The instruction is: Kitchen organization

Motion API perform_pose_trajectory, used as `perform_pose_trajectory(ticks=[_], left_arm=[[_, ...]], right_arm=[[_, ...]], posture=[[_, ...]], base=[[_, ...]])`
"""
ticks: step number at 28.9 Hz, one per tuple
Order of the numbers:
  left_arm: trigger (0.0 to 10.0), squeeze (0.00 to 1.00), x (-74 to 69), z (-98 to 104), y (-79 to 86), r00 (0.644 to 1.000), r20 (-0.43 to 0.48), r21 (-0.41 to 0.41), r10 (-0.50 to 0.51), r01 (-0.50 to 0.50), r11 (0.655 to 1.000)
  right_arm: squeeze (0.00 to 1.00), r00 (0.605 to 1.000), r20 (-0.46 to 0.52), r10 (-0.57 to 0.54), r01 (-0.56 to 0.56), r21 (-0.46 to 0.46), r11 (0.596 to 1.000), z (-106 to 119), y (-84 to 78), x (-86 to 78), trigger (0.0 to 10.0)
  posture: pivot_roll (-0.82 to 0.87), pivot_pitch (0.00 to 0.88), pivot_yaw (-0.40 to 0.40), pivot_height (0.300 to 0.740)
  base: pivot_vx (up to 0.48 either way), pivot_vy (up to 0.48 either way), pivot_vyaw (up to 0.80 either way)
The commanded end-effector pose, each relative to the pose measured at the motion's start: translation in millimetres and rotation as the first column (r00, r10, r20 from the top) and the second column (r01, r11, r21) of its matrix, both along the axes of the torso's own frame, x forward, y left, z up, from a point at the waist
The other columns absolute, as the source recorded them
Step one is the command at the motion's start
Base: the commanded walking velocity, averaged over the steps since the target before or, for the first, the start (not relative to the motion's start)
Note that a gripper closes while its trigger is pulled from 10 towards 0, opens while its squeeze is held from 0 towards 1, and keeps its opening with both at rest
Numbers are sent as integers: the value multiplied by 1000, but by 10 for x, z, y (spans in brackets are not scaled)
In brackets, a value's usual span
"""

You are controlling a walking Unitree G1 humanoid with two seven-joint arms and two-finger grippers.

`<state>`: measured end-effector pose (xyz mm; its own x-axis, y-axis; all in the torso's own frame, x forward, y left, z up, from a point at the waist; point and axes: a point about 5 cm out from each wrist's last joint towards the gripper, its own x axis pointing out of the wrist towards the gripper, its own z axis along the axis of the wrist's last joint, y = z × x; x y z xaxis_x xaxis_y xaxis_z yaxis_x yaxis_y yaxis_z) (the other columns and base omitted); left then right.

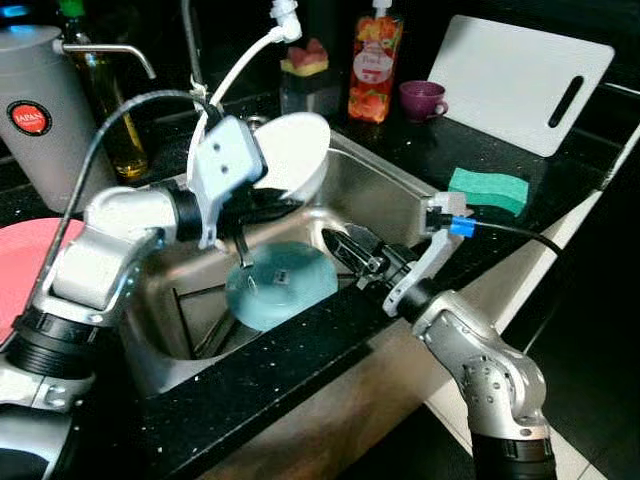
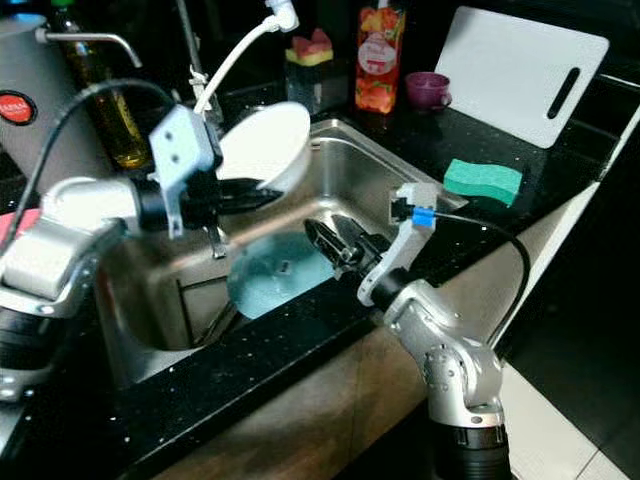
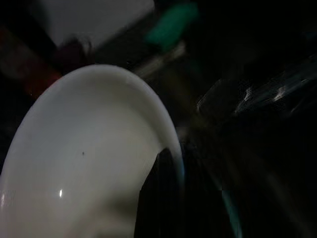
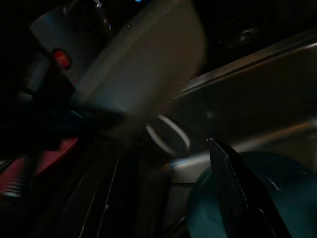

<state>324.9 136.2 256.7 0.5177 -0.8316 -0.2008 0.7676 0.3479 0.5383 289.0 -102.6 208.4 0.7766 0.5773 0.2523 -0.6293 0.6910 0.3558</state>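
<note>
Left eye view: our left gripper [image 1: 262, 197] clamps the white bowl [image 1: 295, 150] above the sink [image 1: 385, 190]; the teal plate [image 1: 280, 285] remains; right gripper [image 1: 345, 252], grip unclear.

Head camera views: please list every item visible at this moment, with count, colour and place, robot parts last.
White round bowl: 1, white, held tilted above the sink.
Teal round plate: 1, teal, inside the sink.
Stainless steel sink: 1, silver, set in the black counter.
Green sponge: 1, green, counter right of the sink.
White cutting board: 1, white, leaning at back right.
Purple cup: 1, purple, beside the board.
Orange soap bottle: 1, orange, behind the sink.
Pink plate: 1, pink, far left.
Grey canister: 1, grey, back left.
Left gripper: shut on the bowl.
Right gripper: over the teal plate.
</note>
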Motion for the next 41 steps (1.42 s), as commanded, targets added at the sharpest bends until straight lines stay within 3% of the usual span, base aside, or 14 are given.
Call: perform_pose_trajectory(ticks=[1,13,14,15,16,17,18,26,33,34,35,36,39,41], left_arm=[[10000,0,50,-204,22,999,-14,88,29,-28,996],[10000,0,181,-486,-79,997,-57,127,47,-40,991],[10000,349,184,-561,-96,996,-82,125,39,-28,992],[10000,455,184,-609,-107,995,-99,123,33,-21,992],[10000,455,184,-609,-107,995,-99,123,33,-21,992],[10000,565,172,-658,-120,991,-130,110,23,-9,994],[10000,1000,146,-754,-128,985,-175,110,8,11,994],[10000,1000,134,-797,-93,980,-198,99,9,11,995],[10000,1000,218,-381,130,988,10,56,154,-154,986],[10000,212,230,-223,202,973,95,49,212,-218,975],[10000,212,230,-223,202,973,95,49,212,-218,975],[10000,0,224,-71,270,948,178,43,264,-276,960],[10000,0,76,280,424,848,377,34,373,-415,909],[10000,0,76,280,424,848,377,34,373,-415,909]], right_arm=[[0,1000,15,14,-14,-30,999,10,23,-24,10000],[0,1000,26,7,-5,-79,997,9,-22,-85,10000],[0,1000,26,5,-3,-81,997,7,-21,-90,10000],[0,1000,25,5,-3,-82,997,8,-20,-95,10000],[0,1000,25,5,-3,-82,997,8,-20,-95,10000],[0,1000,25,4,-2,-83,997,8,-20,-98,10000],[0,1000,26,4,-2,-86,996,9,-20,-102,10000],[0,1000,28,5,-2,-85,996,16,-15,-99,10000],[0,999,34,17,-14,-76,997,26,7,-91,10000],[0,999,43,24,-20,-81,996,30,11,-91,10000],[0,999,43,24,-20,-81,996,30,11,-91,10000],[0,998,47,34,-30,-84,996,29,17,-91,10000],[0,994,65,84,-78,-99,992,21,70,-104,10000],[0,994,65,84,-78,-99,992,21,70,-104,10000]], posture=[[39,0,51,740],[15,0,62,740],[14,0,62,740],[12,0,62,740],[12,0,62,740],[12,0,62,740],[12,0,62,740],[19,0,59,740],[32,0,55,740],[43,0,49,740],[43,0,49,740],[47,0,47,740],[69,0,33,740],[69,0,33,740]], base=[[0,0,0],[0,0,0],[0,0,0],[0,0,0],[0,0,0],[0,0,0],[0,0,0],[0,0,0],[0,0,0],[0,0,0],[0,0,0],[0,0,0],[0,0,800],[0,0,800]])
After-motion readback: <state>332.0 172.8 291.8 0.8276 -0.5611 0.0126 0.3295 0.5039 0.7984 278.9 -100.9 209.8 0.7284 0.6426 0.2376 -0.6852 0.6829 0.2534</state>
